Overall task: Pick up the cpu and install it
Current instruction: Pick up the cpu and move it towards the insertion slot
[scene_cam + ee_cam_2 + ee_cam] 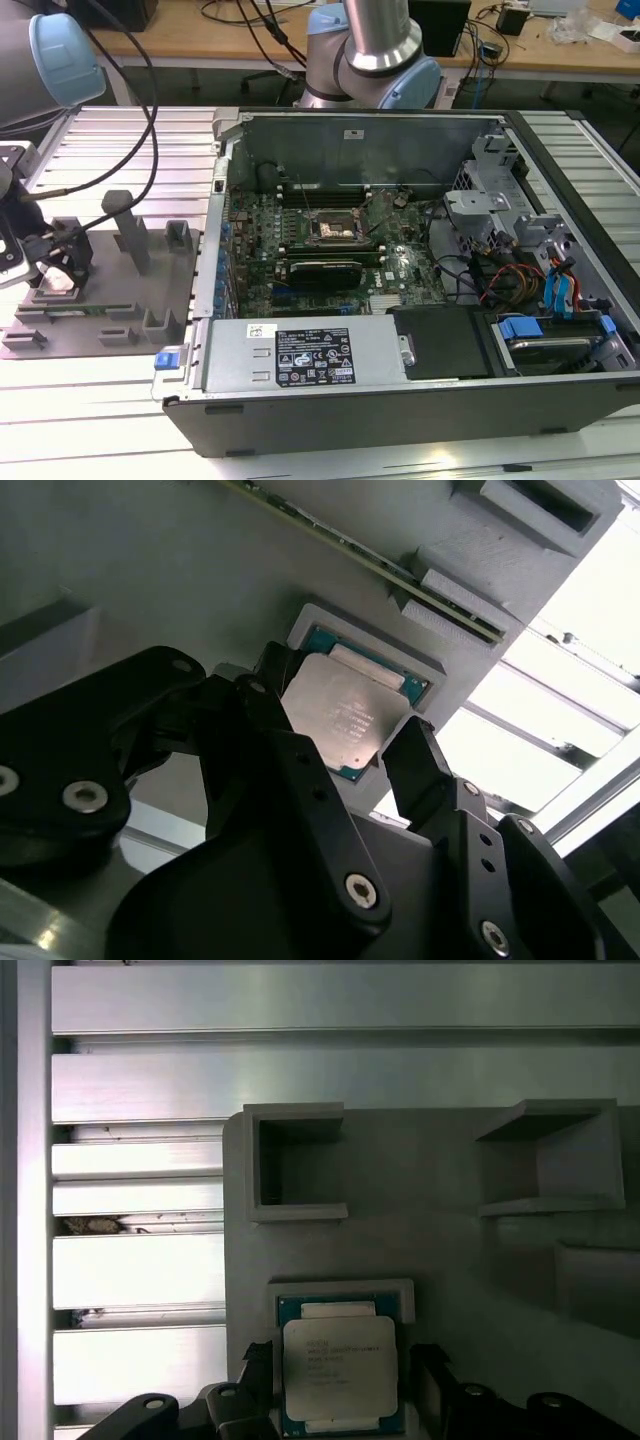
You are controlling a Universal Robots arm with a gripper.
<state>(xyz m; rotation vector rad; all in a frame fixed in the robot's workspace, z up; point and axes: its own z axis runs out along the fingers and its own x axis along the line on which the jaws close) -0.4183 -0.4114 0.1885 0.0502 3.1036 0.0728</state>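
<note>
The cpu (338,1368) is a small square chip with a pale silver top. It lies flat in a shallow square pocket of the grey tray (440,1220). In both wrist views my gripper (340,1358) stands open, with one black finger on each side of the cpu (338,708) and a narrow gap at each side. In the second wrist view the fingertips (412,752) of the gripper (342,718) reach down to the chip's level. In the exterior view the gripper (55,265) is low over the tray (120,300) at the exterior view's left. The motherboard's dark socket (335,228) sits in the open case.
The open computer case (400,260) holds the green motherboard, cables, a power supply (310,355) and drive bays at the exterior view's right. Upright grey blocks (125,225) stand on the tray. A cable hangs over the ribbed metal table (90,410). Another arm's base (375,60) stands behind the case.
</note>
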